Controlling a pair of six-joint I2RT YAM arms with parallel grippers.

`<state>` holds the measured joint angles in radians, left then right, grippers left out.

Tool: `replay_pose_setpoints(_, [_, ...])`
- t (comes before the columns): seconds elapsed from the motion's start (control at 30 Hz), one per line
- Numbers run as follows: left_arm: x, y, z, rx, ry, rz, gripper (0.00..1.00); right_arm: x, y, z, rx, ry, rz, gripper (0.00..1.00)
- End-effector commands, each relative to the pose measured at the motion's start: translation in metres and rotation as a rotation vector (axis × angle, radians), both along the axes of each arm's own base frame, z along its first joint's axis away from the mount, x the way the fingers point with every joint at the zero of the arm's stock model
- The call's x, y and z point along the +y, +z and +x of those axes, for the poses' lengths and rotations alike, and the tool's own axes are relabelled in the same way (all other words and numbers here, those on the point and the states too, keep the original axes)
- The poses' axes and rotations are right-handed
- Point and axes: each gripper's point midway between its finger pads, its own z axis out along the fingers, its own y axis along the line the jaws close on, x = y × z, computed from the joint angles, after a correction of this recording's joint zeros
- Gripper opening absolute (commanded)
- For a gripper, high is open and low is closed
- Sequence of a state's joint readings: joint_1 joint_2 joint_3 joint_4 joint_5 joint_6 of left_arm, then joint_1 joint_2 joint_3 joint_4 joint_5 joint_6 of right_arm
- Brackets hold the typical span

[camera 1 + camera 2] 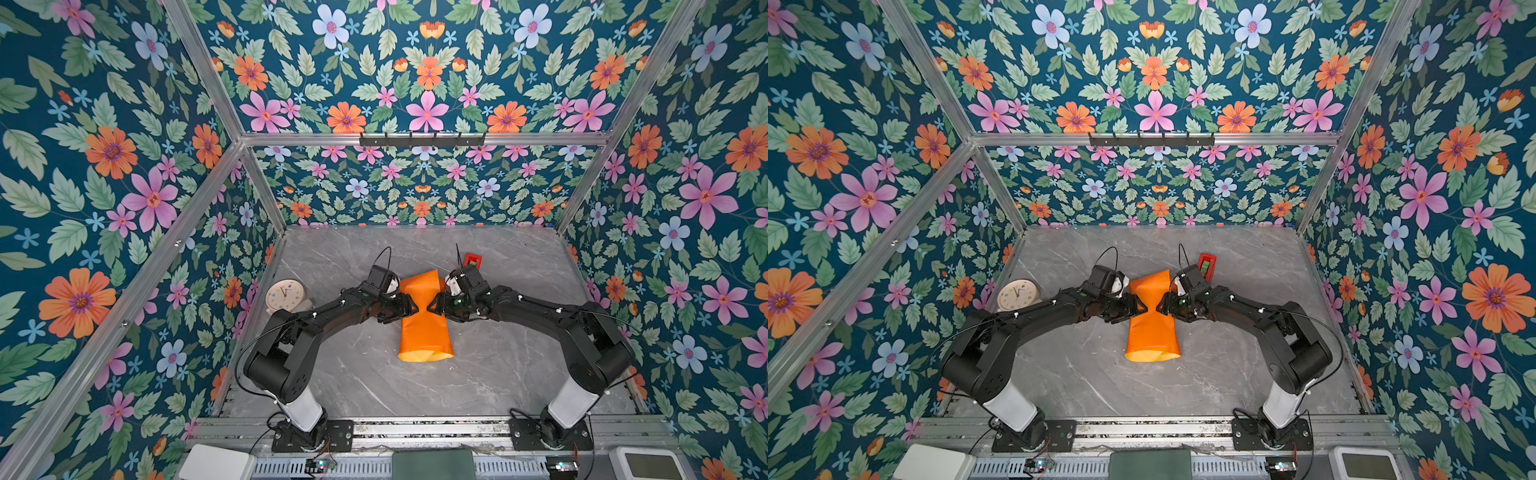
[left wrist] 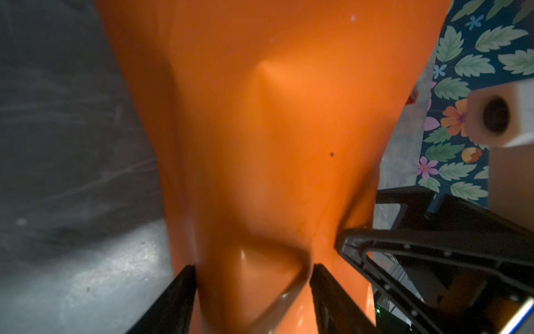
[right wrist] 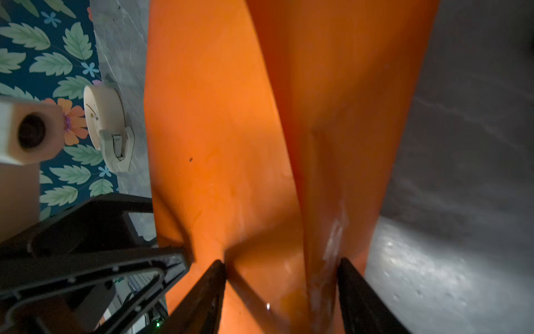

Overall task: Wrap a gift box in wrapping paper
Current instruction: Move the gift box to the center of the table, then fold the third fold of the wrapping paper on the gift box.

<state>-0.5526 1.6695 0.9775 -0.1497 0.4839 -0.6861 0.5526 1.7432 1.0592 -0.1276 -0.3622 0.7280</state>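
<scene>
In both top views, glossy orange paper was seen mid-frame on the marble table, its sides partly hidden by the claws. In the left wrist view, a smooth fold was under the part-open left claw. In the right wrist view, a creased ridge was under the part-open right claw. The box was hidden.

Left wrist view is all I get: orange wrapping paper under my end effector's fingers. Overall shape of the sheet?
Observer: In both top views the wrapping paper is a long roll, its sides partly hidden by the left end effector and the right end effector.
Operator: Is the gift box showing?
Observer: No. The roll's near end gapes, with only paler yellow-orange inside.
Operator: Anything else around?
Observer: A round cream clock sits by the left wall, apart from the paper.
</scene>
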Motion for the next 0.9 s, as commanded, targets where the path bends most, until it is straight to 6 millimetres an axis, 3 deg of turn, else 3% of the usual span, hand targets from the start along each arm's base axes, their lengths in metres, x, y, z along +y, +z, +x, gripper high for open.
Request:
replay_pose_setpoints(0.0, [-0.003,0.010,0.014,-0.071,-0.016,-0.012,0.71,0.011,0.015,0.018,-0.047,0.034,0.037,0.63])
replay_pose_setpoints(0.1, [0.012,0.014,0.018,-0.102,0.001,0.031,0.76,-0.004,0.016,0.015,-0.060,0.037,-0.037,0.71])
replay_pose_setpoints(0.17, [0.022,0.020,0.014,-0.140,0.008,0.048,0.79,-0.020,0.015,0.002,-0.069,0.040,-0.098,0.77])
replay_pose_setpoints(0.2, [0.026,0.022,0.010,-0.156,0.004,0.052,0.81,-0.026,0.010,-0.006,-0.058,0.046,-0.117,0.79])
replay_pose_setpoints(0.23, [0.027,0.024,0.002,-0.170,-0.007,0.036,0.82,-0.030,0.021,-0.017,-0.080,0.055,-0.106,0.82])
replay_pose_setpoints(0.27, [0.027,0.026,-0.007,-0.187,-0.020,0.005,0.84,-0.032,0.021,-0.028,-0.085,0.074,-0.099,0.88])
replay_pose_setpoints(0.33, [0.020,0.027,-0.027,-0.212,-0.053,-0.053,0.84,-0.033,0.020,-0.048,-0.087,0.111,-0.093,0.91])
replay_pose_setpoints(0.4, [0.013,0.021,-0.046,-0.230,-0.090,-0.056,0.83,-0.032,0.017,-0.064,-0.093,0.149,-0.100,0.91])
replay_pose_setpoints(0.5, [0.002,0.011,-0.059,-0.244,-0.126,-0.041,0.81,-0.030,0.012,-0.068,-0.096,0.170,-0.087,0.87])
replay_pose_setpoints(0.87, [0.002,-0.019,-0.055,-0.234,-0.131,0.048,0.71,-0.024,-0.002,-0.055,-0.101,0.180,-0.115,0.71])
